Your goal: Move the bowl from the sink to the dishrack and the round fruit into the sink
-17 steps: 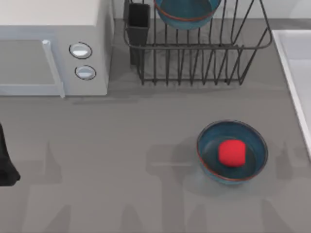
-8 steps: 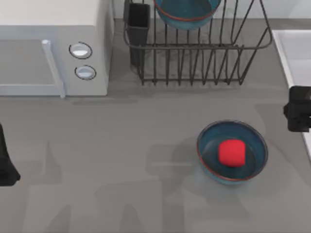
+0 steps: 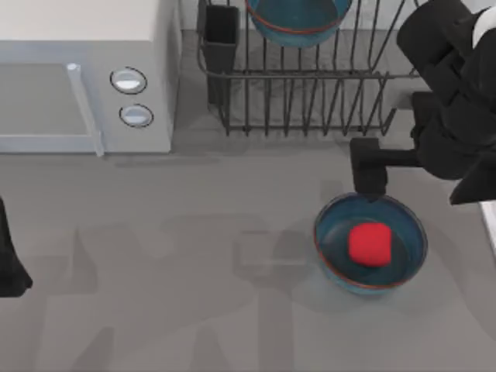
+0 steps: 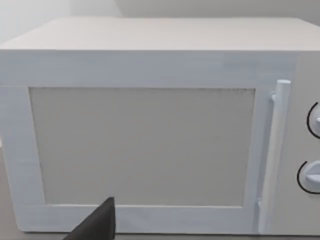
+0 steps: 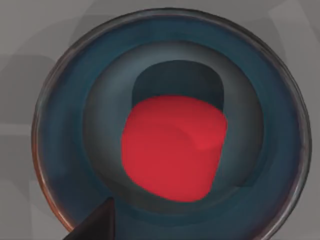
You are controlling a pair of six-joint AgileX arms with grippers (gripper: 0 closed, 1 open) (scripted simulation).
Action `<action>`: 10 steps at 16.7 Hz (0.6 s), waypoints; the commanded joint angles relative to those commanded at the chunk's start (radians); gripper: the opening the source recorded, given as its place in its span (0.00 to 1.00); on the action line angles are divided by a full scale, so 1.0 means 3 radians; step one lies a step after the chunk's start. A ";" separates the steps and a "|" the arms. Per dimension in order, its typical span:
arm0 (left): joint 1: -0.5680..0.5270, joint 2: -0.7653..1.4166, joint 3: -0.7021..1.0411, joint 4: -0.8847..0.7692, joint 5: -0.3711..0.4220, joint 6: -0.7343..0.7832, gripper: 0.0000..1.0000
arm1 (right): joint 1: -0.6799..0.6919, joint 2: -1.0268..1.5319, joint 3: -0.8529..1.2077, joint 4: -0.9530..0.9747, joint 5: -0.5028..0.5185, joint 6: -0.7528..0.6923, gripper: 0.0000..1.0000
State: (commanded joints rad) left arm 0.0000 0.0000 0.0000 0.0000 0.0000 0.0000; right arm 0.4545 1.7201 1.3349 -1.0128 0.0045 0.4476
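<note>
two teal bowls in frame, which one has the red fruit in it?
The bowl sitting on the grey countertop, just below the right end effector; the round fruit lies in its middle. The other bowl stands in the dishrack, with no fruit visible in it.

The right arm (image 3: 453, 101) reaches in from the top view's right; the left arm (image 3: 9, 263) sits at its left edge.

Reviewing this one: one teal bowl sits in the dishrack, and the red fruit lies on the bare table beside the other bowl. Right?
Not quite. The red fruit lies inside the other bowl, not on the bare table; the top view and the right wrist view show it. The first bowl does sit in the dishrack.
</note>
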 joint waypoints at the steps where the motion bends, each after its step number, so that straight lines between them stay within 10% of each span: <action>1: 0.0000 0.0000 0.0000 0.0000 0.0000 0.0000 1.00 | 0.0048 0.0183 0.0151 -0.0104 0.0007 0.0050 1.00; 10: 0.0000 0.0000 0.0000 0.0000 0.0000 0.0000 1.00 | 0.0164 0.0744 0.0606 -0.0438 -0.0011 0.0240 1.00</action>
State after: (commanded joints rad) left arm 0.0000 0.0000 0.0000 0.0000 0.0000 0.0000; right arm 0.5038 1.9433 1.5167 -1.1441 0.0011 0.5196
